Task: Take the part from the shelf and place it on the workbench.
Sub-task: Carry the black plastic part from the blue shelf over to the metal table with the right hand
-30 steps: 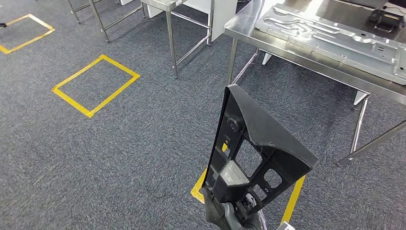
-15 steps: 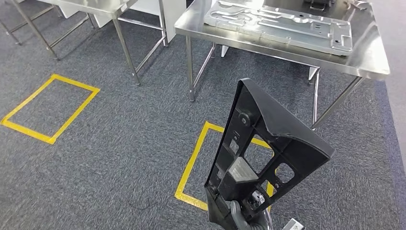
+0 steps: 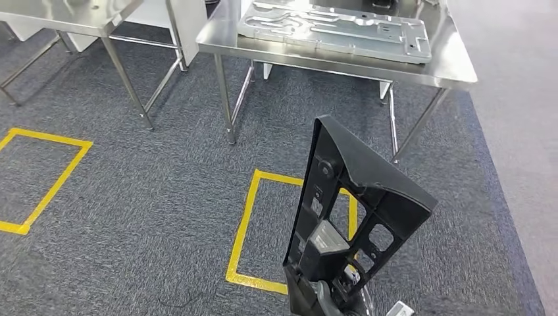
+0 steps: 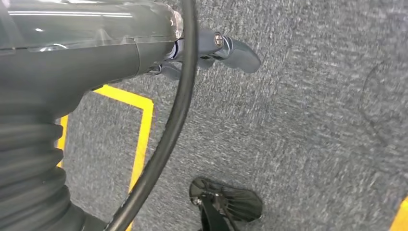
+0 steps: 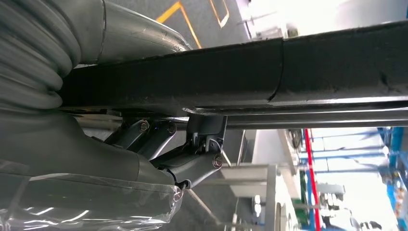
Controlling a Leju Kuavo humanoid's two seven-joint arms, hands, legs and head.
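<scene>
The black plastic part (image 3: 358, 210) is held upright, clamped in the right hand (image 3: 329, 297), before the steel workbench (image 3: 454, 66); the left hand is open and empty.

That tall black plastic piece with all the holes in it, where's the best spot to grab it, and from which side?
By its narrow lower end, from underneath, as the right hand does now. The black part stands nearly upright and widens toward a solid top, while the lower frame has open cutouts and ribs that fingers can wrap around. Gripping low probably also leaves the upper end free for setting down on the steel workbench.
</scene>
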